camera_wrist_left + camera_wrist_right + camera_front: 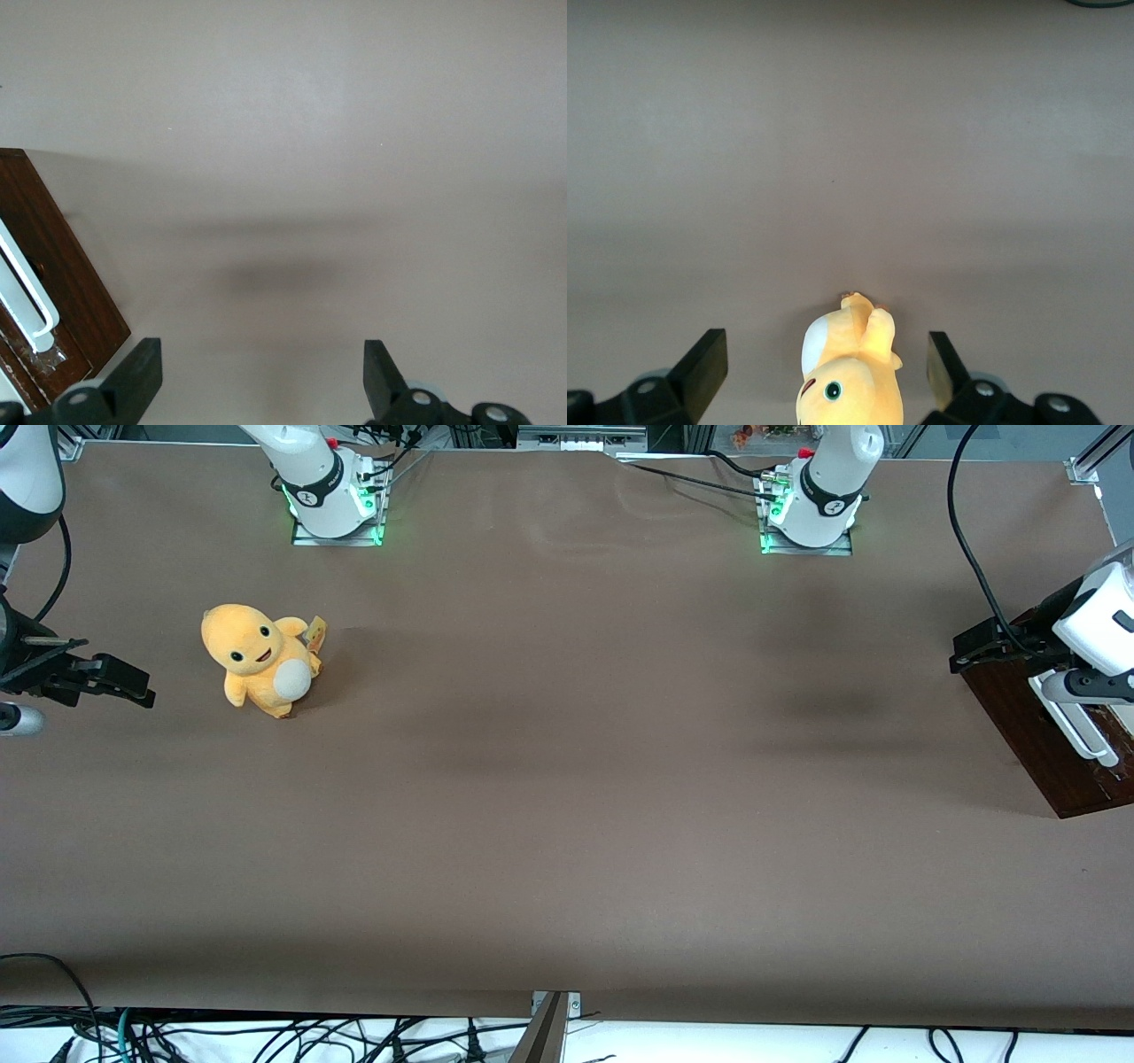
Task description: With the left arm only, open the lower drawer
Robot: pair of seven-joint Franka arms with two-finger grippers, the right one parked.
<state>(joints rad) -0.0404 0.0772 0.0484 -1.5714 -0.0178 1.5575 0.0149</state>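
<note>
The dark reddish-brown wooden lower drawer point(62, 266) with its long white bar handle point(25, 288) is located at the working arm's table end. The black gripper point(261, 376), fingers apart, is held beside it; a misaligned approach risks missing the handle.

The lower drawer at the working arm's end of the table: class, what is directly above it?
Above the lower drawer hangs the left arm with its gripper, open and holding nothing. The arm covers part of the white handle. The drawer's inside cannot be seen.
</note>
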